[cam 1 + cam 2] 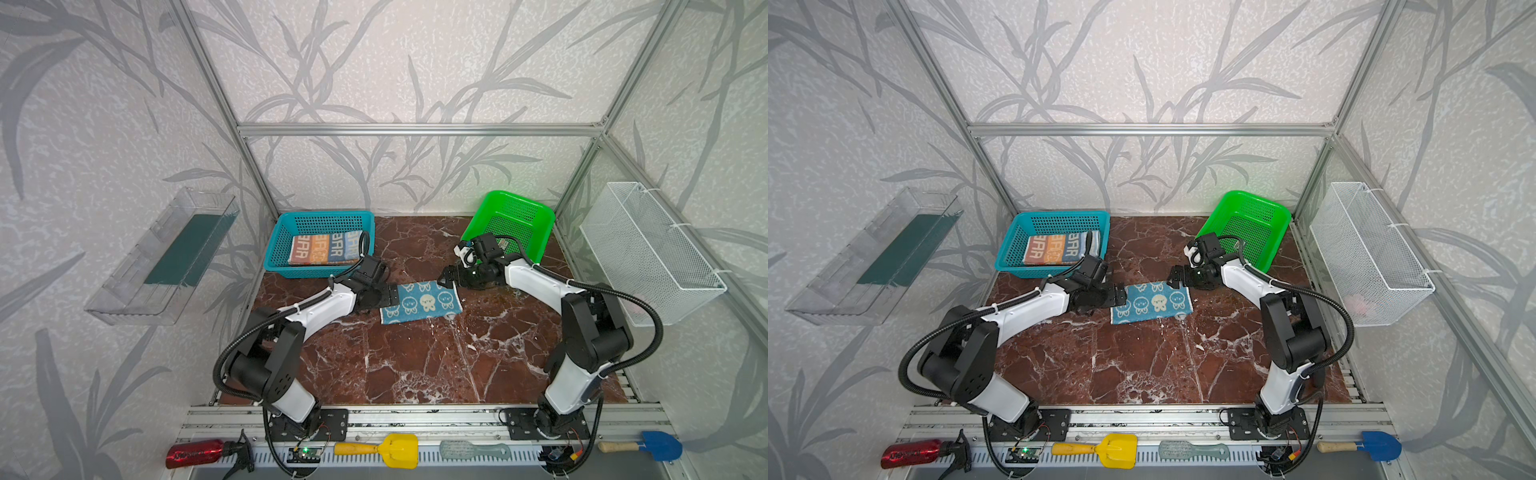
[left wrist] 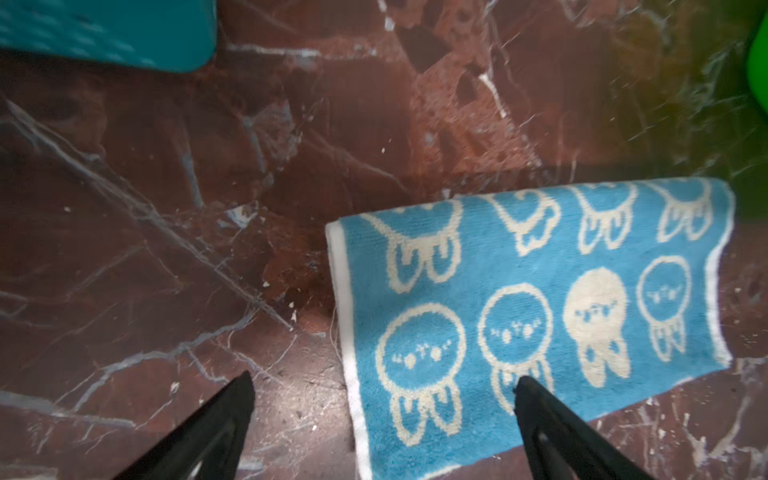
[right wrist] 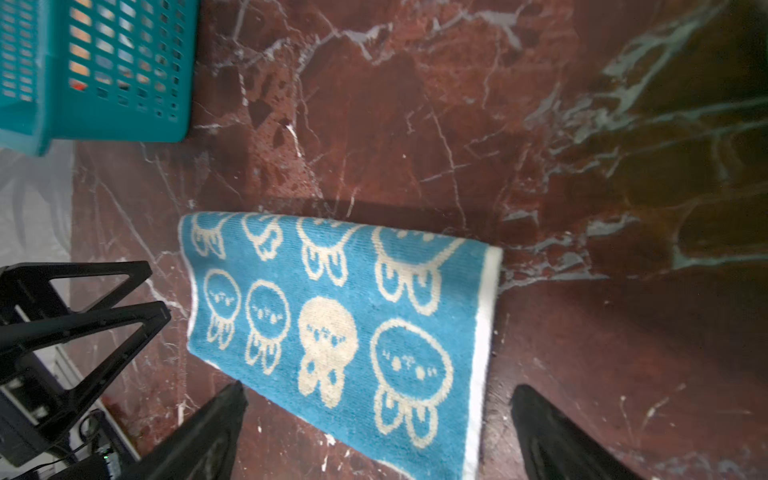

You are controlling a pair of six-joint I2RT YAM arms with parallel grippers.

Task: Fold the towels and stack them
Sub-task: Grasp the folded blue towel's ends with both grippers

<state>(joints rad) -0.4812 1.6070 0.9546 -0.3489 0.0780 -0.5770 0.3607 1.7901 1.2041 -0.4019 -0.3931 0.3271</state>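
Open bench [image 1: 415, 365] spreads in front. At its far left, a teal basket [image 1: 324, 215] holds the striped towel [image 1: 320, 249]; its block letters are easy to read, with one end behind a cable. The folded blue towel [image 1: 419, 301] lies flat mid-bench. The left gripper [image 2: 384, 377] straddles its left edge and the right gripper [image 3: 379, 386] its right end, jaws spread wide and empty.

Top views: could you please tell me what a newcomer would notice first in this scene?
The blue bunny towel, folded, lies in the middle of the dark red marble table, with the left gripper and right gripper open at its two ends. Behind on the left, a striped towel sits folded in the teal basket; a bright green basket leans at the back right.
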